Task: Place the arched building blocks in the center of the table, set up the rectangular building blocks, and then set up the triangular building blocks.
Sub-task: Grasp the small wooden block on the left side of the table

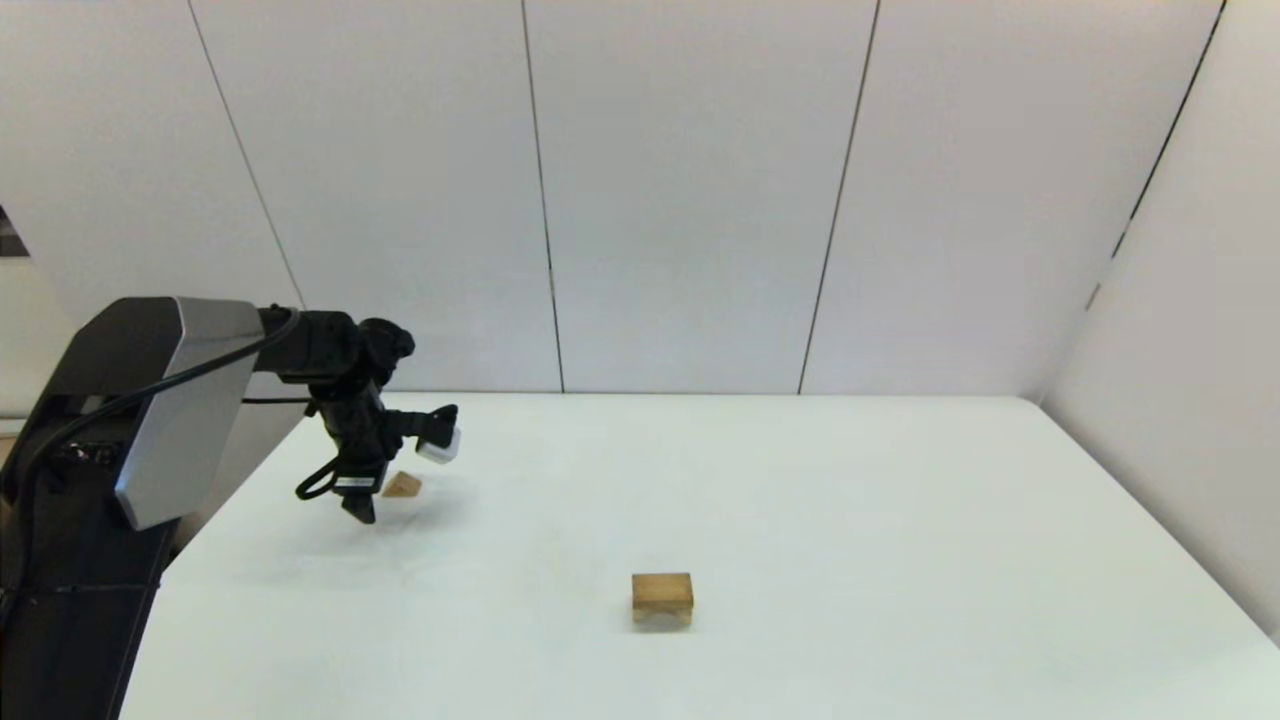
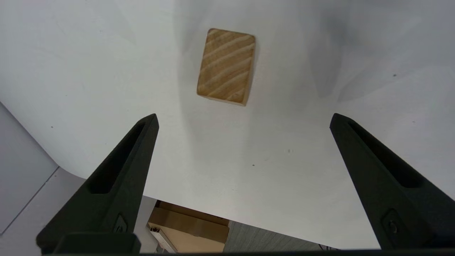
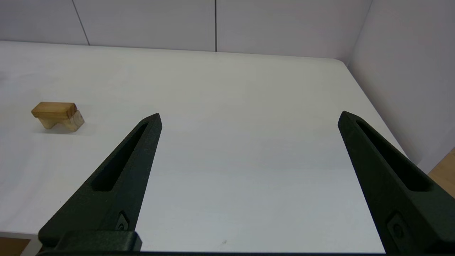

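Note:
The arched building block [image 1: 662, 597] stands notch-down near the middle of the white table [image 1: 850, 500]; the right wrist view shows it as the arched block [image 3: 57, 114], far off to one side. A plain, flat-sided wooden block with no notch, the rectangular building block [image 2: 226, 67], lies flat near the table's left edge, also seen as the rectangular block [image 1: 402, 486]. My left gripper [image 1: 362, 512] hovers just beside and above it, open; in its wrist view the left gripper [image 2: 244, 117] has the block beyond its fingertips. My right gripper [image 3: 249, 115] is open and empty, held well above the table's height. The triangular building block is out of view.
The table's left edge and rounded corner [image 2: 64, 167] lie close under the left gripper, with a cardboard box [image 2: 188, 227] on the floor below. Grey wall panels [image 1: 700, 200] close the back and the right side.

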Robot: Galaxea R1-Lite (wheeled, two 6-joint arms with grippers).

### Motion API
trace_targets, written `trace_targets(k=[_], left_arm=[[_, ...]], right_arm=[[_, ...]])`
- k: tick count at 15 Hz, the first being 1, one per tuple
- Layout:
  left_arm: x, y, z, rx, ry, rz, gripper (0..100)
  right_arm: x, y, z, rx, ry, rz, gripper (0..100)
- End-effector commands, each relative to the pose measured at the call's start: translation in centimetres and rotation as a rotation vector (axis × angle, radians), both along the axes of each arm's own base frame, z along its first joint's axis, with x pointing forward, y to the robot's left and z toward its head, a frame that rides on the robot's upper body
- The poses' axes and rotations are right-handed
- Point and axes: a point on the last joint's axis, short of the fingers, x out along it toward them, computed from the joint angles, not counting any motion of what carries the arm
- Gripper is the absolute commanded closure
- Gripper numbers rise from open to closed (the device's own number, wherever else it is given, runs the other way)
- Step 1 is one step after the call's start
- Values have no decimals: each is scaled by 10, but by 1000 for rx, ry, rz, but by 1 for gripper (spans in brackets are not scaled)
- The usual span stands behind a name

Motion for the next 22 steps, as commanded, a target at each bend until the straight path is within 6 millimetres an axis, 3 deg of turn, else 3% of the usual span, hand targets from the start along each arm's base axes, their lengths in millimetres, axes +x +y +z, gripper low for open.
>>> trace_targets(k=[1, 22], left_arm=[[-1, 0, 0, 3, 5, -8, 0], [-3, -6, -13, 1, 71, -20, 0]], right_arm=[[0, 0, 0, 0, 2, 1, 0], [0, 0, 0, 0, 2, 1, 0]])
